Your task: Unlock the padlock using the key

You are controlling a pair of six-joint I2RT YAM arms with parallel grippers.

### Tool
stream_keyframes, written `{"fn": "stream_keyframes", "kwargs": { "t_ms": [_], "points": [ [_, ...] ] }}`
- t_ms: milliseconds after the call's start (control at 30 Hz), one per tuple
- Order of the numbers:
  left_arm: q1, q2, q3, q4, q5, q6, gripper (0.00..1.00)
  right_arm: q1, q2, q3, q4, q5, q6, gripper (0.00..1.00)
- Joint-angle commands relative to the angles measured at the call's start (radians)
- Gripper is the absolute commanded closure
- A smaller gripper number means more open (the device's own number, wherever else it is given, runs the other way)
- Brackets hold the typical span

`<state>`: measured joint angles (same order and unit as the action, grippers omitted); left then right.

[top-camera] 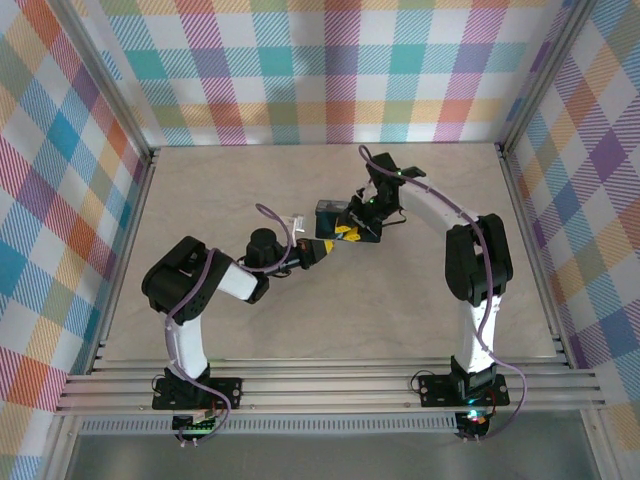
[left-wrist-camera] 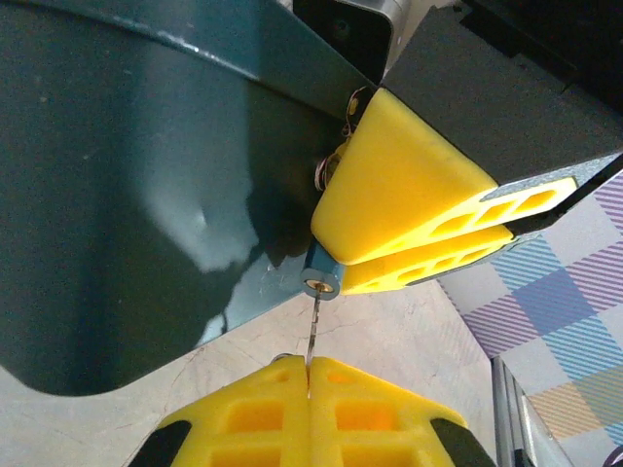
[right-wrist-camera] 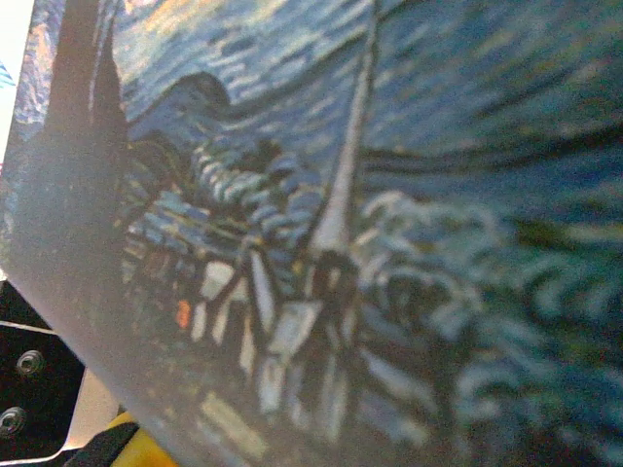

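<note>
The padlock (top-camera: pixel 328 212) sits over the middle of the desk (top-camera: pixel 250 330), clamped by the right tool (top-camera: pixel 352 231). The tool's yellow fingers are pinched on the padlock, though which part they hold is hard to tell. The left tool (left-wrist-camera: pixel 310 384) is just beside the padlock on its near-left side. Its fingers are pressed together on the key (left-wrist-camera: pixel 312 336), a thin blade standing straight out from the fingertips.

In the left wrist view the blade's long axis runs directly at the keyhole in the small blue padlock's end face. The blade's tip meets the padlock's face, but how deep it sits cannot be told.

The left arm reaches toward the padlock with its elbow bent. The right arm arcs over from the padlock's far right. The coming move likely calls for a push along the blade's line, then a wrist twist.
</note>
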<state>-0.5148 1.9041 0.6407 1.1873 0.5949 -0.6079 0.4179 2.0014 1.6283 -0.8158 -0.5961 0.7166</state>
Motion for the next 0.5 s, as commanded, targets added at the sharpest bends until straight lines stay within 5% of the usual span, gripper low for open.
{"fn": "stream_keyframes", "kwargs": {
  "t_ms": [0, 467],
  "points": [
    [0.004, 0.018, 0.037, 0.077, 0.018, 0.002, 1.0, 0.004, -0.04, 0.005, -0.026, -0.086, 0.005, 1.0],
    [0.003, 0.063, 0.086, 0.121, 0.034, -0.059, 1.0, 0.004, -0.041, 0.012, -0.082, -0.133, -0.034, 1.0]
  ]
}}
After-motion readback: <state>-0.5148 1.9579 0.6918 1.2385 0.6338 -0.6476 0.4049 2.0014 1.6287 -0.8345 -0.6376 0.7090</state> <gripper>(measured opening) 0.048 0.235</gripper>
